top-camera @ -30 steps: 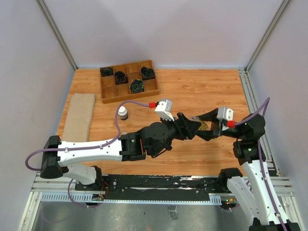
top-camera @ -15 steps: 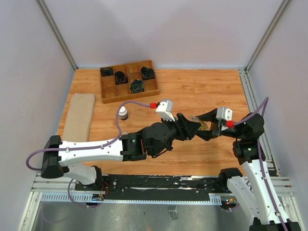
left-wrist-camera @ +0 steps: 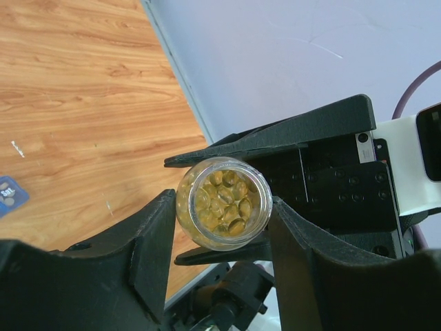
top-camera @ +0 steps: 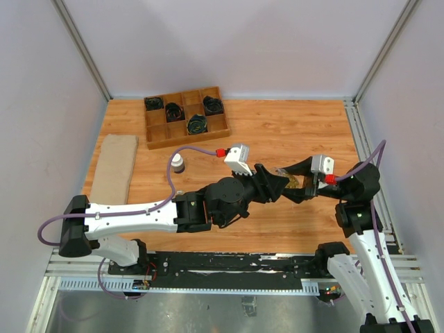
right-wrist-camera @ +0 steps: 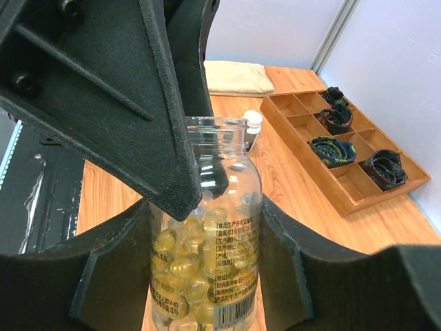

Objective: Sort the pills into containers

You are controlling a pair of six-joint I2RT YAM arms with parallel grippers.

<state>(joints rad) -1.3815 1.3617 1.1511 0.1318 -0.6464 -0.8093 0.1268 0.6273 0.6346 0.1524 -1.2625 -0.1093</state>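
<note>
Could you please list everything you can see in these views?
vial: one, clear, gripped from both sides
pills: many, yellowish-amber, inside the vial
pill organizer: one, blue, only a corner showing
tray: one, wooden, table's far left
coils: four, black, in the tray
bottle: one, dark brown, white cap, near the tray
cloth: one, beige, table's left edge
table: one, orange-brown wood, underneath
left gripper: one, black, jaws shut on the vial
right gripper: one, black, jaws shut on the vial

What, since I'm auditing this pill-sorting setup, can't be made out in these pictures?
- Blue organizer: left wrist view, only a corner, cut off by the left edge; unseen elsewhere.
- Vial: top view, mostly covered by both arms' jaws.
- Label print: right wrist view, too small to read.
- White-capped bottle: right wrist view, partly behind the vial.
</note>
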